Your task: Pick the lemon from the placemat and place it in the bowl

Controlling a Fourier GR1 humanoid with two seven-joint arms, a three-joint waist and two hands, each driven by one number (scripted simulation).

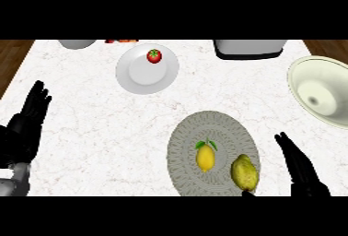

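You can see both hands are plain black with long, slim, tapering fingers: the left hand (28,113) joins a smooth pale grey forearm (15,183), and the right hand (302,168) is the same dark shade

**Bystanders on the Counter**

A white, faintly veined marble counter top (95,120) fills most of the frame, with strips of brown wooden surface (14,55) showing at the upper left and upper right corners. Up and left of centre lies a round white plate (136,76), and a small red tomato with a green stalk (154,56) sits near its upper right rim. Along the top edge, partly cut off, are a pale grey rounded vessel (77,44), a small red-orange item (121,41) too cropped to identify, and a grey dark-edged boxy container (249,48). Low and right of centre lies a lumpy olive-yellow fruit (245,172).
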